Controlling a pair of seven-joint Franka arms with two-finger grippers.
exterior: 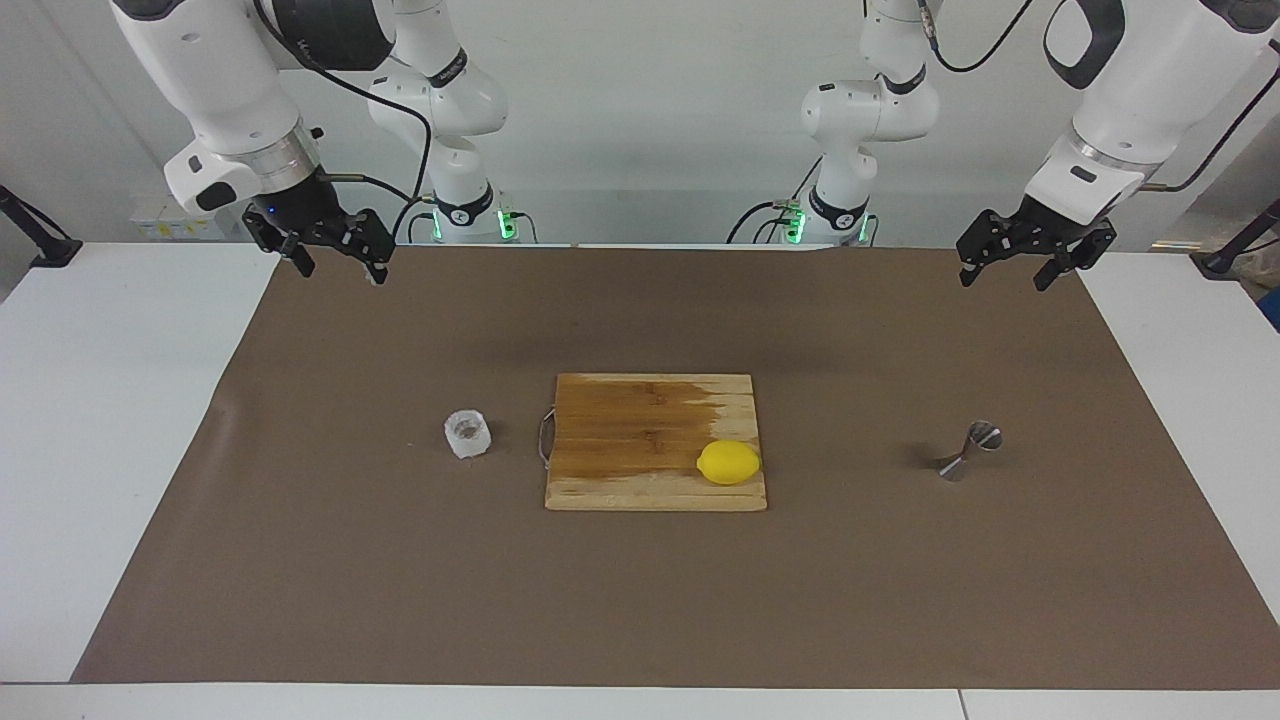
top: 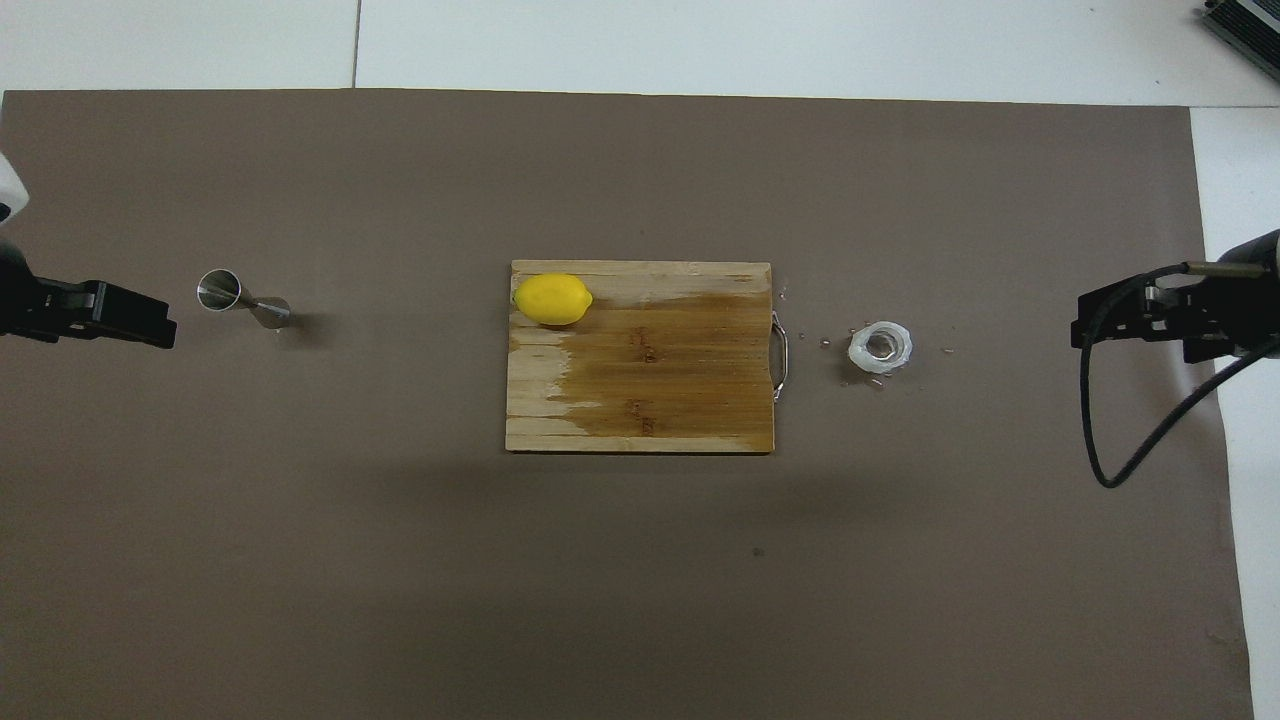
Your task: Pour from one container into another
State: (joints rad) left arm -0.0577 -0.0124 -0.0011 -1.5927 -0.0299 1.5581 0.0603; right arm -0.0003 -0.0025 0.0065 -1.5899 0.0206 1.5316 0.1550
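The small translucent whitish cup (exterior: 467, 433) (top: 880, 347) with ridged sides stands on the brown mat, beside the board's handle, toward the right arm's end. The shiny steel hourglass jigger (exterior: 970, 452) (top: 240, 298) stands on the mat toward the left arm's end. My right gripper (exterior: 342, 272) (top: 1090, 325) hangs open and empty in the air over the mat's edge at its own end, well away from the cup. My left gripper (exterior: 1005, 280) (top: 150, 318) hangs open and empty over the mat at its end, apart from the jigger.
A wooden cutting board (exterior: 640, 470) (top: 640, 420) with a dark wet patch and a wire handle lies mid-mat between cup and jigger. A yellow lemon (exterior: 728, 462) (top: 553, 299) rests on its corner toward the jigger. Small droplets dot the mat around the cup.
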